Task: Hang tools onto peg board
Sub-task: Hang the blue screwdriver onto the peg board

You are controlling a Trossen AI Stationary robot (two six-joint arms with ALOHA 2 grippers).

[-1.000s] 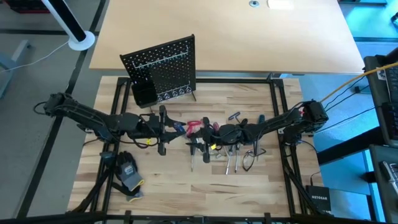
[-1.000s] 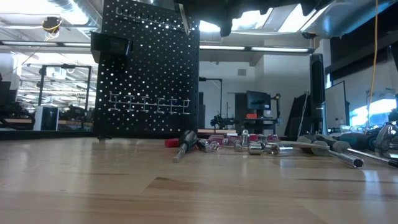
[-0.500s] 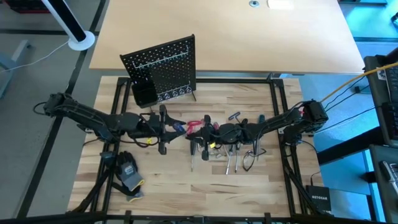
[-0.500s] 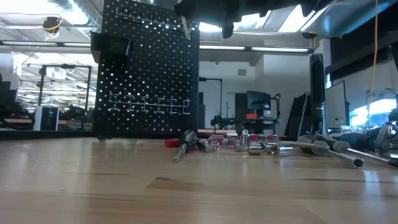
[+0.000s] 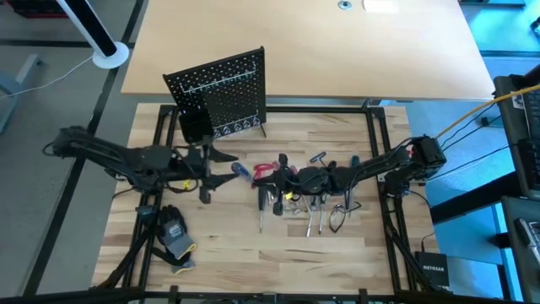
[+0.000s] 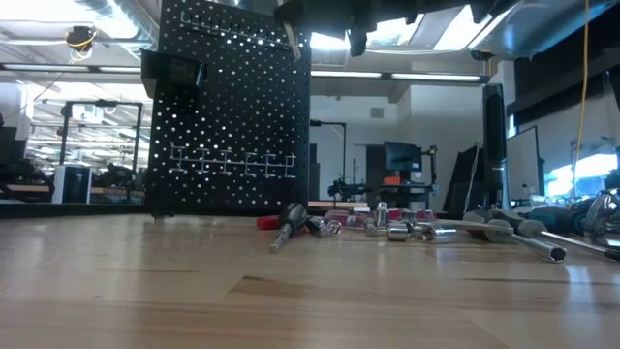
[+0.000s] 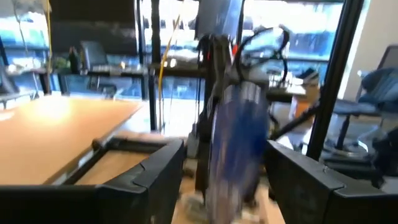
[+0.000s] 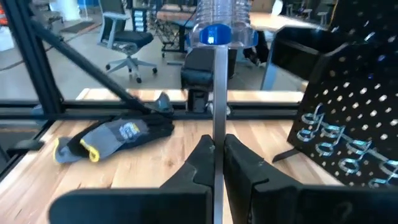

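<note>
A screwdriver with a clear blue handle point(image 5: 240, 170) and a bare metal shaft is held above the table's middle by my right gripper point(image 5: 263, 175), which is shut on it. My left gripper point(image 5: 229, 169) is open. Its fingers stand on either side of the blurred handle point(image 7: 236, 143) without touching it. The black peg board point(image 5: 221, 97) stands upright on thin legs at the far left, with its box bin point(image 5: 195, 127) at the lower corner. Other tools point(image 5: 312, 207), among them red-handled pliers point(image 5: 263, 165), lie on the wood below my right arm. My right gripper pinches the screwdriver's metal shaft point(image 8: 214, 134) between its two fingers, below the handle point(image 8: 219, 25). The fingers reach level from the table's right side, and the shaft runs on between them. The screwdriver is lifted clear, its handle pointing toward the table's left.
A grey-black glove with yellow trim point(image 5: 175, 236) lies at the near left. Loose metal bits and screwdrivers point(image 6: 407, 228) are scattered right of the middle. The peg board's hooks point(image 6: 232, 160) face the near side, with bare wood in front of them.
My left gripper has drawn back toward the table's left edge, away from the blue handle. The screwdriver has stayed in my right gripper, above the table's middle.
</note>
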